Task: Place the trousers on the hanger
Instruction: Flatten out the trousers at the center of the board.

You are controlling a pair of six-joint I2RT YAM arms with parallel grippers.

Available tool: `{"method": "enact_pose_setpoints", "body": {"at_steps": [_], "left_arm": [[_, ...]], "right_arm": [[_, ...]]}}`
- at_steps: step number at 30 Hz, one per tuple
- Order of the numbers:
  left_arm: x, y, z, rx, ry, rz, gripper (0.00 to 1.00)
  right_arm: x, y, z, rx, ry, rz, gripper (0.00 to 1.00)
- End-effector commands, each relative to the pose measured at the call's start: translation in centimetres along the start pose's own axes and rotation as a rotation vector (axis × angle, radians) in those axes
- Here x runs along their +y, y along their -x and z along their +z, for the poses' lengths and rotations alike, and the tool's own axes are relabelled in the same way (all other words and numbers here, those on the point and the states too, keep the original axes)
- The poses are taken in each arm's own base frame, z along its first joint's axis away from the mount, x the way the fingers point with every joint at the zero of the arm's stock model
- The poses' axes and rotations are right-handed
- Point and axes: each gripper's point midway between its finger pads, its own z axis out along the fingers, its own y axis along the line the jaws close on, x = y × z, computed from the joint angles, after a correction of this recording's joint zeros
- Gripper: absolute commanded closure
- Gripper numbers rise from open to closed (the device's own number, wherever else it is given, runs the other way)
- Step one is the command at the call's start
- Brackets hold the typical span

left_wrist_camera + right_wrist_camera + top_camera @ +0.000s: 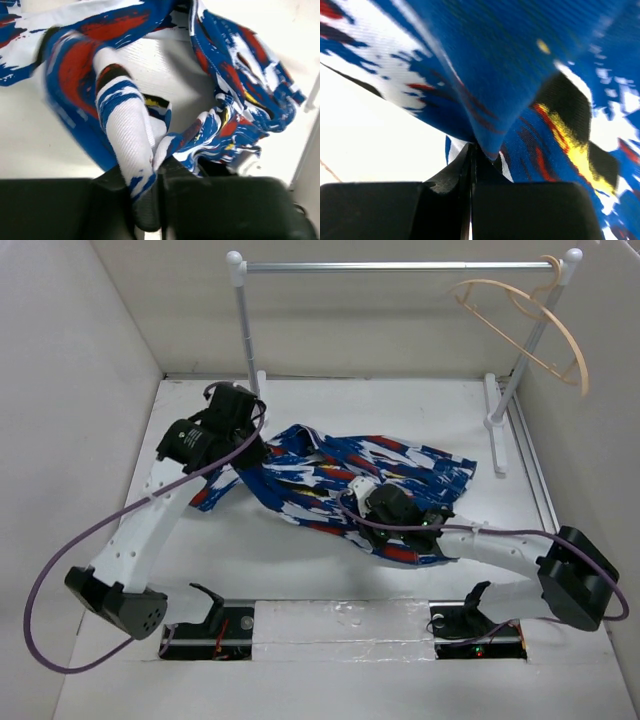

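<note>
The trousers [330,480], in a blue, white and red print, lie crumpled across the middle of the white table. My left gripper [248,448] is shut on a fold at their left end; in the left wrist view the cloth [125,130] runs down between the jaws. My right gripper [362,498] is shut on a fold near their lower middle; in the right wrist view the blue fabric [510,90] is pinched between the closed jaws. The light-tan hanger [530,320] hangs by its hook from the right end of the silver rail, far from both grippers.
The silver rail [400,266] on white posts stands across the back of the table. White walls close in the left, back and right sides. Purple cables loop off both arms. Two slots with electronics sit at the near edge [330,625].
</note>
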Motion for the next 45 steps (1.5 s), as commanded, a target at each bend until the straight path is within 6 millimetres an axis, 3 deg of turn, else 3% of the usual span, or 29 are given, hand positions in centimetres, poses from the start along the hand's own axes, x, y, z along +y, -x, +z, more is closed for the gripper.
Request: {"method": "enact_pose_setpoints", "body": {"at_steps": [1,2,4,5,6,9,11,13,14,17,18,20,21,22,25,26,28,30,31,32,34,35,36,37,38,39,42,43,45], "left_arm": [[3.8,-3.2,1.3,0.152,0.163,0.086,0.92],[5.0,-5.2,2.7,0.218,0.197,0.101,0.89],[4.8,-7.3,4.1,0.285,0.150,0.084,0.75],[4.8,-8.3,4.8,0.305,0.131,0.077,0.63],[5.0,-10.0,5.8,0.345,0.102,0.059,0.37],[5.5,-10.5,5.9,0.306,0.079,-0.005,0.11],[6.8,-8.7,4.9,0.165,0.120,-0.061,0.10],[9.7,-6.2,3.2,-0.034,0.191,-0.197,0.09],[11.7,-6.8,3.5,-0.060,0.229,-0.248,0.09],[13.3,-5.7,3.6,-0.171,0.140,-0.469,0.10],[14.6,-6.8,5.0,-0.171,0.150,-0.507,0.10],[15.8,-6.4,6.0,-0.233,0.113,-0.607,0.10],[15.7,-6.2,6.2,-0.244,0.088,-0.618,0.10],[15.9,-5.9,6.3,-0.264,0.079,-0.628,0.11],[18.3,-5.7,7.7,-0.280,0.203,-0.607,0.10],[18.5,-5.2,8.0,-0.289,0.226,-0.588,0.09],[19.2,-5.1,9.8,-0.265,0.286,-0.569,0.05],[18.4,-4.0,11.0,-0.264,0.270,-0.561,0.05],[18.8,-4.3,12.2,-0.239,0.312,-0.562,0.05],[18.5,-3.3,12.5,-0.259,0.309,-0.573,0.05],[19.2,-2.9,14.0,-0.260,0.360,-0.569,0.05],[19.4,-2.3,14.4,-0.263,0.360,-0.577,0.05],[19.9,-2.3,14.8,-0.247,0.371,-0.584,0.05],[21.2,-2.7,15.6,-0.211,0.393,-0.608,0.06],[22.6,-3.1,16.3,-0.205,0.404,-0.628,0.07],[22.5,-3.2,16.3,-0.201,0.399,-0.628,0.07],[23.5,-3.0,16.6,-0.223,0.406,-0.611,0.15],[23.4,-2.6,16.5,-0.233,0.401,-0.604,0.17],[23.1,-1.7,16.4,-0.254,0.388,-0.575,0.23]], "right_arm": [[-1.8,-2.5,-1.0,0.058,-0.022,-0.007,1.00],[-2.0,-2.9,-1.4,0.072,-0.009,0.000,1.00],[-2.8,-2.1,-2.5,0.045,-0.028,-0.025,1.00],[-3.8,-2.5,-3.0,0.063,-0.051,-0.024,1.00],[-4.3,-2.4,-3.4,0.058,-0.061,-0.022,1.00],[-5.0,-1.9,-4.3,0.047,-0.052,-0.003,1.00],[-5.3,-1.3,-5.1,0.049,-0.067,0.006,1.00],[-5.0,-0.6,-5.6,0.031,-0.061,0.000,1.00],[-5.0,0.3,-6.1,0.010,-0.062,-0.006,1.00],[-3.9,2.3,-7.2,-0.031,-0.053,-0.076,0.98],[-3.6,3.8,-7.9,-0.061,-0.049,-0.096,0.88],[-2.6,4.7,-8.5,-0.061,-0.021,-0.162,0.72],[-2.1,6.3,-9.1,-0.090,-0.010,-0.183,0.56],[-1.4,6.8,-9.2,-0.089,0.010,-0.205,0.49],[2.2,9.9,-9.7,-0.149,0.110,-0.296,0.32],[4.3,10.9,-9.8,-0.182,0.163,-0.332,0.29],[6.6,13.4,-9.0,-0.209,0.207,-0.360,0.23],[9.8,15.3,-8.5,-0.245,0.291,-0.405,0.19],[11.0,17.2,-8.8,-0.284,0.311,-0.416,0.17],[12.2,18.0,-7.1,-0.293,0.318,-0.426,0.15],[14.0,19.3,-5.9,-0.318,0.342,-0.442,0.11],[14.8,21.0,-5.7,-0.362,0.358,-0.446,0.10],[15.6,20.3,-3.4,-0.320,0.372,-0.454,0.10],[16.1,20.6,-2.5,-0.313,0.382,-0.462,0.10],[16.4,22.4,-1.2,-0.336,0.363,-0.478,0.09],[16.5,21.6,0.2,-0.305,0.362,-0.479,0.09],[16.9,22.9,2.4,-0.326,0.345,-0.498,0.09],[17.2,22.3,4.3,-0.301,0.351,-0.506,0.09],[17.7,22.5,5.9,-0.306,0.358,-0.510,0.09]]}}
